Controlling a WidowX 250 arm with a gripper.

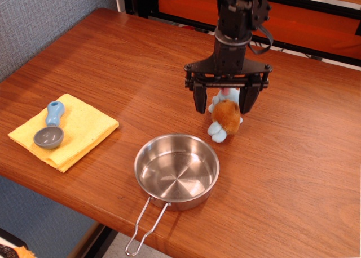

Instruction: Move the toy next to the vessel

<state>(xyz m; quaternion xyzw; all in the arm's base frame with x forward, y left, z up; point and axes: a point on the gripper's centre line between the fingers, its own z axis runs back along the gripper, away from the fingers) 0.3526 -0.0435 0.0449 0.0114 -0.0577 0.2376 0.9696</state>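
Note:
The toy (225, 118), a small plush with light blue limbs and an orange-brown body, lies on the wooden table just behind and right of the vessel. The vessel (176, 170) is a round shiny steel pot with a wire handle pointing toward the front edge. My gripper (225, 102) hangs over the toy with its two black fingers (199, 99) open, one on each side of the toy's upper half. The fingers do not press on the plush. The toy's head is partly hidden behind the gripper.
A yellow cloth (65, 130) lies at the left with a blue-handled grey spoon (50, 129) on it. The table's front edge (101, 213) runs close below the pot. A dark and orange frame (316, 21) stands behind the table.

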